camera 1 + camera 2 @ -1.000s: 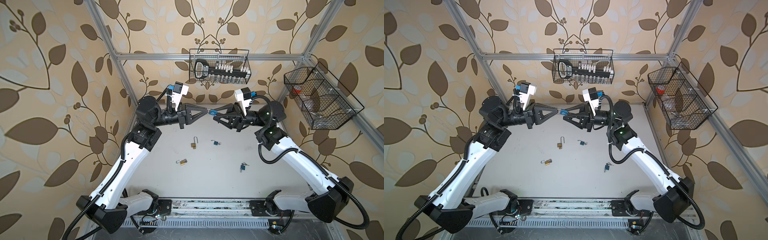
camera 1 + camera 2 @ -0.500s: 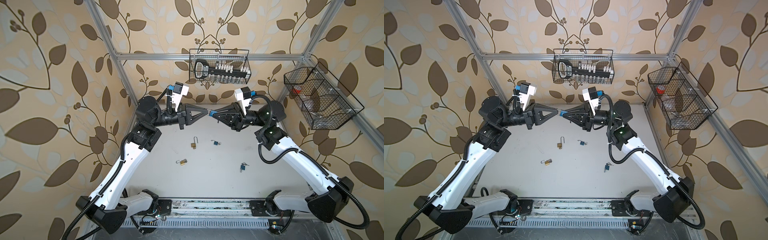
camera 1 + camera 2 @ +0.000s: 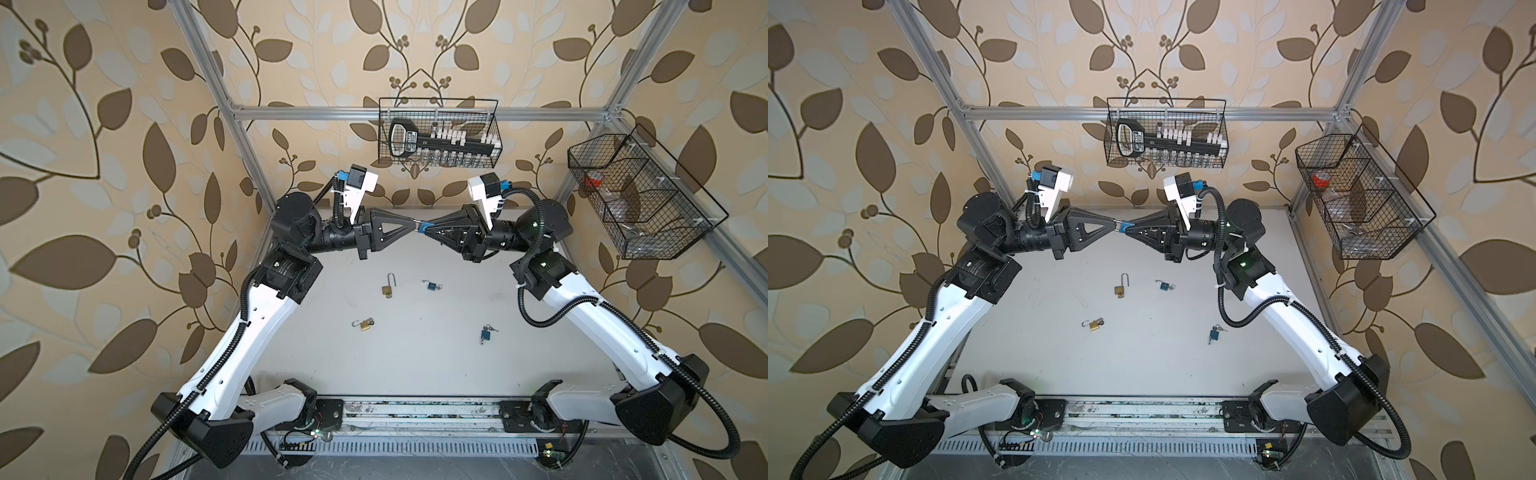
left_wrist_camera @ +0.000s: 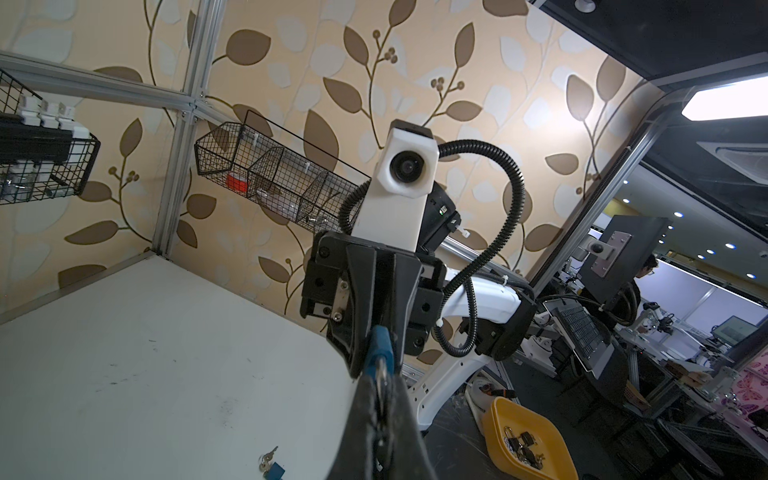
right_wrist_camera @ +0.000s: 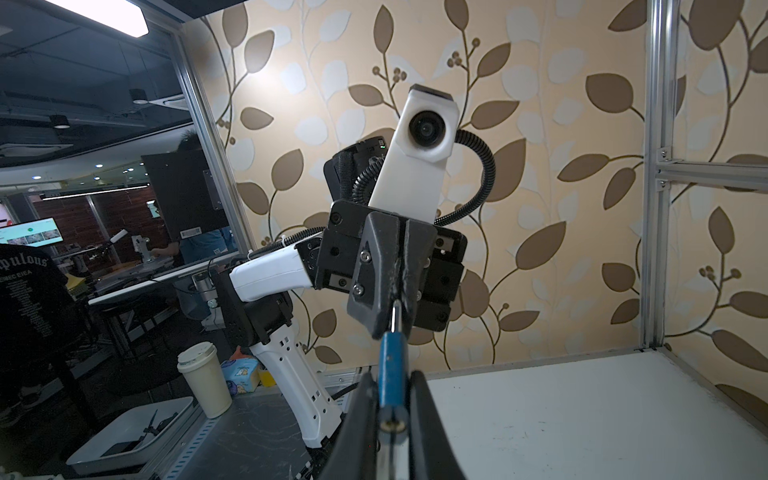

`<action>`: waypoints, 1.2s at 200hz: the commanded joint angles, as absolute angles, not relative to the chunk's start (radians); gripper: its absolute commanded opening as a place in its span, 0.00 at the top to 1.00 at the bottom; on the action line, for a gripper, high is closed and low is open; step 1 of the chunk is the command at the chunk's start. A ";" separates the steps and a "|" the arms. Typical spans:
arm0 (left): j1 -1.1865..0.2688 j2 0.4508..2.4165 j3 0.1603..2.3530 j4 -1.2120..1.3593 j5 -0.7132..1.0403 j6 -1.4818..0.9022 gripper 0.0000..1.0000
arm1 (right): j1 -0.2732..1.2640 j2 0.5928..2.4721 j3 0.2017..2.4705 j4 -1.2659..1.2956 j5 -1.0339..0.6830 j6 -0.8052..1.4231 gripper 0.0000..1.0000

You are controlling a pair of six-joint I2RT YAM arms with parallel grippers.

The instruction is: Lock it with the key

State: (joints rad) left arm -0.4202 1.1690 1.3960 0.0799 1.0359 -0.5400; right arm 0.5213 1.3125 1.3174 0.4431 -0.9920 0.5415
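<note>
- Now, in the upper centre of both top views, the left gripper is closed on a thin metal stem of the blue lock, held in the air above the table.
- The right gripper pinches the lock's body.
- Whether the stem is shackle or key, I cannot tell.
- Probably best: line both wrists on one axis, press or turn gently, and avoid side load.

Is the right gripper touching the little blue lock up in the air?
Touching. The right wrist view shows the blue padlock pinched between both fingers of the right gripper, with no gap on either side.
</note>
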 commanded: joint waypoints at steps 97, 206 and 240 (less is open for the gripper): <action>-0.582 1.201 1.420 -0.008 0.968 -0.406 1.00 | 0.558 1.332 1.418 0.306 -0.959 0.392 1.00; -0.552 1.112 1.518 -0.241 0.762 -0.207 0.50 | 0.399 1.228 1.398 0.130 -1.117 0.335 1.00; -0.552 1.120 1.555 -0.339 0.762 -0.133 0.43 | 0.380 1.236 1.477 -0.121 -1.155 0.228 1.00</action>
State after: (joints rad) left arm -0.5503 1.1458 1.4914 -0.2676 0.7753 -0.2302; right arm 0.3824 1.2449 1.4071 0.0700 -1.0962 0.3248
